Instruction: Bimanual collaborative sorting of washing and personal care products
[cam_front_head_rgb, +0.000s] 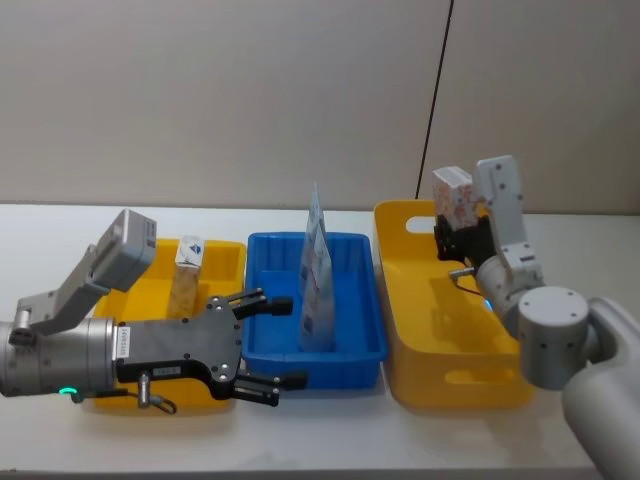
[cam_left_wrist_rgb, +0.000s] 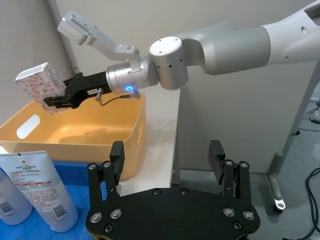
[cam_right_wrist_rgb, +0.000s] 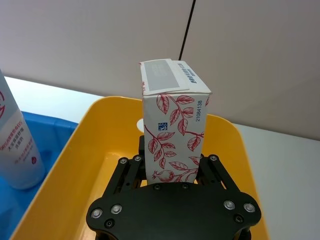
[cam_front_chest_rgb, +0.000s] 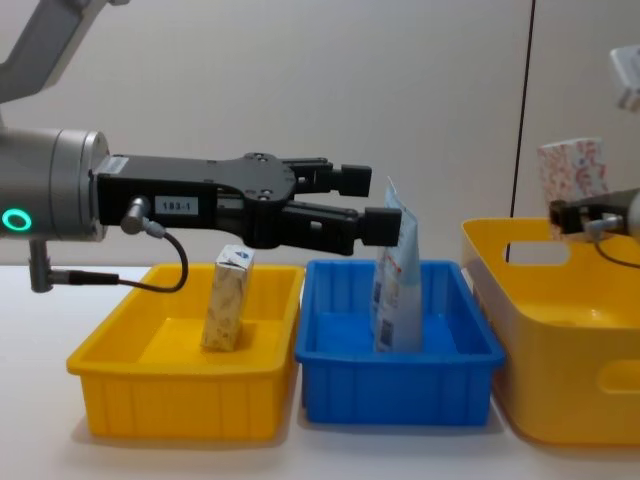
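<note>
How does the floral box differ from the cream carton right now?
The floral box is clamped in the right gripper over the large yellow bin; the cream carton stands free in the small yellow bin. The floral box is white with red leaf print; the cream carton is cream with a blue mark on top. Both are small cardboard packs.

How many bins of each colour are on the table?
yellow: 2, the small yellow bin on the left and the large yellow bin on the right
blue: 1, the blue bin in the middle
total: 3
</note>
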